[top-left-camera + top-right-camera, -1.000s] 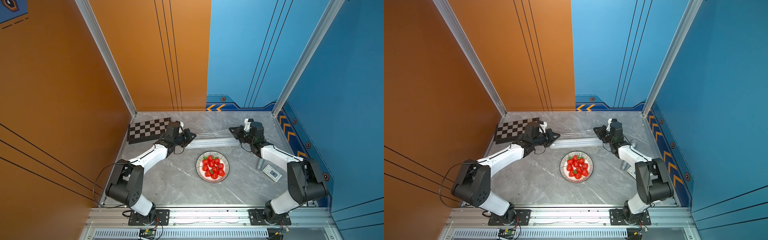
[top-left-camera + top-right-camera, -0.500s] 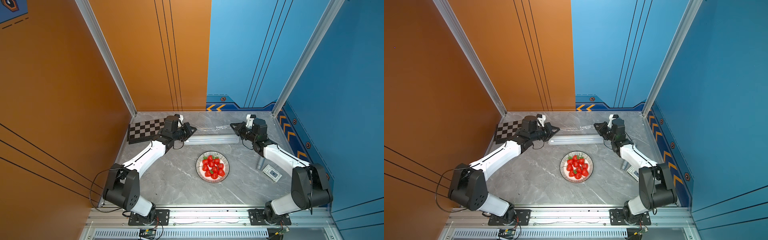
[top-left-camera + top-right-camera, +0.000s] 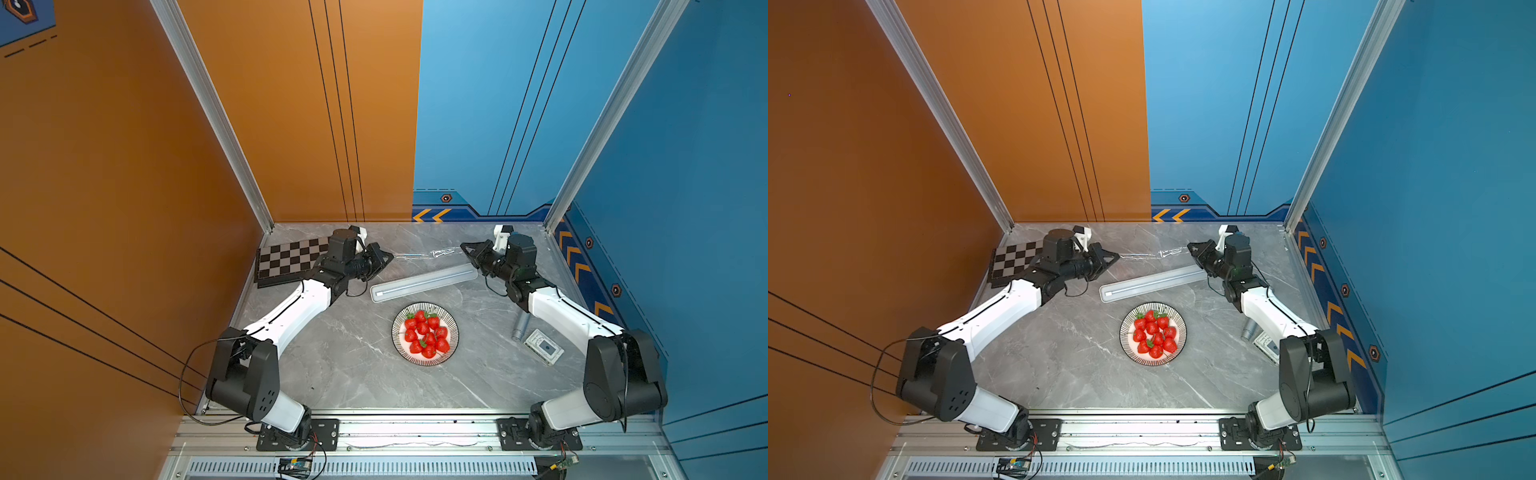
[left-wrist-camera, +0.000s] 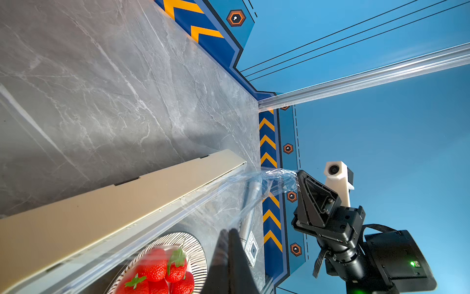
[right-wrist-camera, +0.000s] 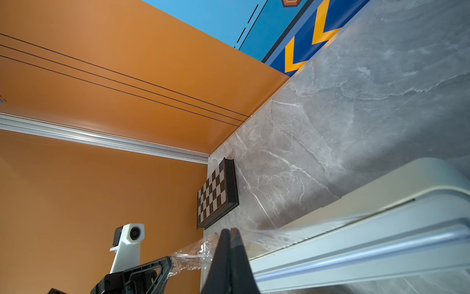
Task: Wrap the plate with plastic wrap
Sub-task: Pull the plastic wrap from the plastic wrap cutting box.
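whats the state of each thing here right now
plate: holds strawberries, uncovered
box: lying flat
plastic wrap: drawn from the box, stretched between both pincers
left pincer: shut on plastic wrap
right pincer: shut on plastic wrap
grey cylinder: lying on its side

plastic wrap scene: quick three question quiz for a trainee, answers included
1. True or false: the plastic wrap already lies over the plate.
2. What is the left hand shut on? A: chequered board. B: plastic wrap. C: grey cylinder.
3. Fill in: the right hand pinches the wrap's other end, and the dispenser box lies between both hands and the ____.
Key: 1 false; 2 B; 3 plate.
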Robot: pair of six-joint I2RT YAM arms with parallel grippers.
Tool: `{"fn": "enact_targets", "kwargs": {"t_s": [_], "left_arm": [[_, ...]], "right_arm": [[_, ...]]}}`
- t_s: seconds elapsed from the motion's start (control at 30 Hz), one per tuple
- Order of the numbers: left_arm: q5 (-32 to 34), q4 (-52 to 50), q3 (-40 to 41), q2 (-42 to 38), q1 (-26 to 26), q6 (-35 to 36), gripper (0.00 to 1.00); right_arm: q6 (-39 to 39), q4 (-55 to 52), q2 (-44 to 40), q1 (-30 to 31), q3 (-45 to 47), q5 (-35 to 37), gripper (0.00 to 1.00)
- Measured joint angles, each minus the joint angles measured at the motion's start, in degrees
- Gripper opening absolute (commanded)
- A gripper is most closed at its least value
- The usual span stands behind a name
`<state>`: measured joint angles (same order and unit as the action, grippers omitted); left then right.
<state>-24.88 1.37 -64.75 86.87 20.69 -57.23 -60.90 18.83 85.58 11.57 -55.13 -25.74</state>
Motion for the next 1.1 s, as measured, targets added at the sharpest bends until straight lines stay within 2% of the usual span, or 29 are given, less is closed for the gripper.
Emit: {"fn": "enact_targets", "kwargs": {"t_s": [0.8, 1.1], "left_arm": [[0.42, 0.02, -0.07, -0.63, 0.00, 0.00, 0.00], [0.61, -1.38, -2.58, -0.74, 0.00, 0.44, 0.00]], "right_arm": [[0.02, -0.92, -2.01, 0.00, -0.02, 0.00, 0.00], [0.02, -1.92, -2.93, 0.00, -1.09, 0.02, 0.00]]}}
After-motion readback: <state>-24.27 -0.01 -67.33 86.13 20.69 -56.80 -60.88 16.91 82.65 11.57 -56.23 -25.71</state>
